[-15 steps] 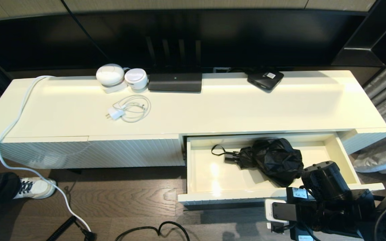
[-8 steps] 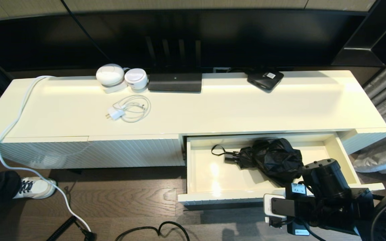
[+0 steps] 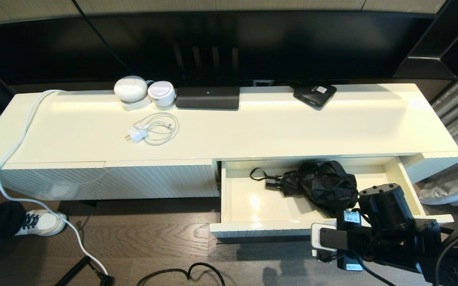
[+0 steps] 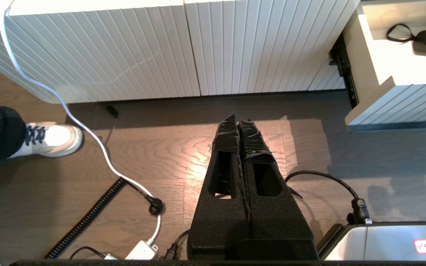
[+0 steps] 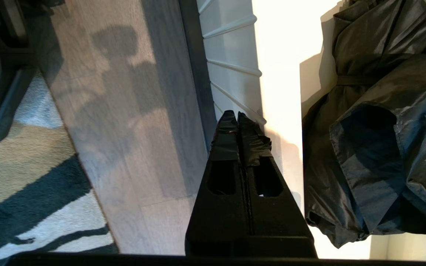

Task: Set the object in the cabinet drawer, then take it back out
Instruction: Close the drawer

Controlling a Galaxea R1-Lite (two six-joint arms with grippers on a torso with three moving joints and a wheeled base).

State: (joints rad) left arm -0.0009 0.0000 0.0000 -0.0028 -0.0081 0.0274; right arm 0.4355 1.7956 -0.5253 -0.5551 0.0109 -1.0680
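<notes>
The umbrella [image 3: 324,184] was seen lying inside the cabinet drawer [image 3: 253,229], around its middle. Its handle and thin loop were pointed to the left, and its wrinkly black cloth was bunched up on the right. The drawer was pulled out only part of the way from the long cream cabinet [image 3: 253,131].

The right gripper [image 5: 238,117] was held at the near edge of the drawer front, close to the umbrella's cloth but not touching it. Its fingers were pressed tight together, and nothing was held between them. The left gripper [image 4: 238,119] was parked high over the wooden floor [image 4: 161,155], to the left of the drawer, with its fingers closed on nothing too.

So the first part of the job looked done, because the umbrella was already put in the drawer. It could be guessed that the drawer was being pushed in by the closed fingers, but this could not be told for sure. The second part was not yet done: the umbrella was yet to be gripped and lifted back out.
</notes>
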